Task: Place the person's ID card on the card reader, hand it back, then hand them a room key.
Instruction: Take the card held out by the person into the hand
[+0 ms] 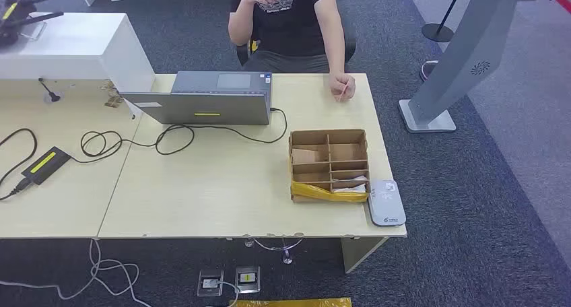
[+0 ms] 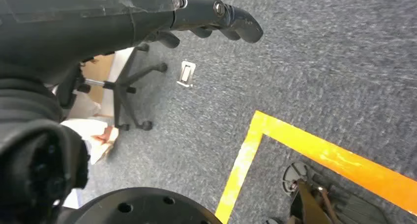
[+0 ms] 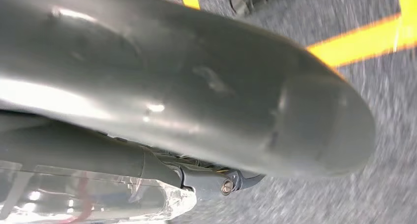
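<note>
A pale wooden surface (image 1: 202,199) is seen, with a person (image 1: 289,21) seated at its far side. A grey laptop (image 1: 202,105) stands on it, and a partitioned cardboard box (image 1: 328,164) nearer the right edge. The grey card reader (image 1: 386,202) lies just beside the box, at the near right corner. A card (image 1: 345,90) is held in the person's hand resting on the surface. The left robot hand (image 2: 216,17) hangs over carpet, nothing held, fingers nearly straight. The right robot hand (image 3: 196,106) is too close for its state to be told.

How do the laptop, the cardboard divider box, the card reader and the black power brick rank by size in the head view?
Largest to smallest as they look:
1. laptop
2. cardboard divider box
3. card reader
4. black power brick, looking close to the card reader, so those two are unsure.
</note>
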You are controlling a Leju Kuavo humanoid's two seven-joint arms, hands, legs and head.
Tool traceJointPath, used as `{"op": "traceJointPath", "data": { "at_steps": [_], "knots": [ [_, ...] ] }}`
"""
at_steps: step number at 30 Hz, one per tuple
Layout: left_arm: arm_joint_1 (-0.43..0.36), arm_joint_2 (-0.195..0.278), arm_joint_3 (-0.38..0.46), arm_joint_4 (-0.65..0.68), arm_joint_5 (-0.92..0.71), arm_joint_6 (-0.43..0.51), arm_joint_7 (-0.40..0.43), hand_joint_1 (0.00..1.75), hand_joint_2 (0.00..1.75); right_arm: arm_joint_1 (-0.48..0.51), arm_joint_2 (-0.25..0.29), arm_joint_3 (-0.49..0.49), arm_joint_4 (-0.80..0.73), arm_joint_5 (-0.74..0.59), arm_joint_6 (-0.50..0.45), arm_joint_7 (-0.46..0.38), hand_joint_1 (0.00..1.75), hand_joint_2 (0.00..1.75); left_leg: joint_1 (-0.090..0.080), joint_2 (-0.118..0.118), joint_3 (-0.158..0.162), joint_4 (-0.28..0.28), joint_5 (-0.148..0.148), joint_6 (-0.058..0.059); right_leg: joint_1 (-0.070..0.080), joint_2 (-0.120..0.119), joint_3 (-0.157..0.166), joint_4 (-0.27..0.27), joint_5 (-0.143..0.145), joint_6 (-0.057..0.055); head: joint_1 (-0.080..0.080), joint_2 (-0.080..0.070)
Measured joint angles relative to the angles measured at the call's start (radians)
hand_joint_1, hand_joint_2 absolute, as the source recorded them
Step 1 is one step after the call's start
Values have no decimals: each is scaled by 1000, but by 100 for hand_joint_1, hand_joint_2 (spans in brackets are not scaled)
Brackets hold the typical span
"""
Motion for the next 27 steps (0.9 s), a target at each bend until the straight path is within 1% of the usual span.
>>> {"op": "traceJointPath", "data": {
  "at_steps": [1,2,4,5,6,9,12,14,16,22,24,27],
  "knots": [
    [0,1,-7,0,13,0,-9,0,0,0,-22,-4,0,-20,0,5,0,0,-1,0,0,0,0,0,-1,0,0,0,0,0,0,0],
    [0,4,-15,0,29,0,-20,0,0,-1,-60,-8,-2,-47,6,9,0,0,-1,0,0,0,0,0,-1,0,0,0,0,0,0,0],
    [1,16,-52,0,85,-3,-58,0,0,-29,-241,-21,-13,-167,16,-29,0,0,-5,0,0,0,0,1,-5,0,0,0,2,3,0,0],
    [1,22,-69,0,106,-5,-74,0,0,-49,-329,-25,-20,-221,17,-63,0,0,-6,1,0,0,0,2,-6,1,-1,-1,3,4,0,0],
    [1,27,-82,0,121,-9,-87,0,0,-73,-399,-26,-24,-269,6,-109,0,0,-7,1,0,0,1,3,-7,1,-1,-1,3,5,0,0],
    [1,36,-107,0,154,-24,-130,0,0,-120,-501,-26,-26,-378,-34,-213,0,0,-8,0,0,1,2,5,-8,1,-1,-1,4,6,0,0],
    [1,45,-137,0,181,-35,-156,0,0,-146,-585,-28,-26,-465,-41,-288,0,0,-7,-1,0,1,2,6,-8,-1,-1,-1,4,6,0,0],
    [1,49,-154,0,193,-38,-163,0,0,-151,-624,-29,-25,-484,-39,-309,0,0,-7,-1,-1,1,2,6,-7,-1,-1,-1,4,6,0,0],
    [1,51,-165,0,200,-38,-167,0,0,-151,-645,-31,-24,-491,-39,-313,0,0,-7,-1,-1,1,2,5,-7,-1,-1,-1,4,6,0,0],
    [1,57,-202,0,217,-37,-179,0,0,-138,-671,-42,-17,-508,-30,-289,0,0,-6,-1,-1,0,2,5,-6,-1,-1,-1,4,6,0,0],
    [1,59,-215,0,230,-37,-186,0,0,-128,-679,-42,-16,-508,-17,-270,0,0,-6,-1,-1,0,2,5,-6,-1,-1,-1,4,6,0,0],
    [1,63,-235,0,258,-33,-194,0,0,-107,-677,-43,-18,-496,13,-229,0,0,-6,-1,-1,0,2,5,-6,-1,-1,-1,4,6,0,0]
  ]
}}
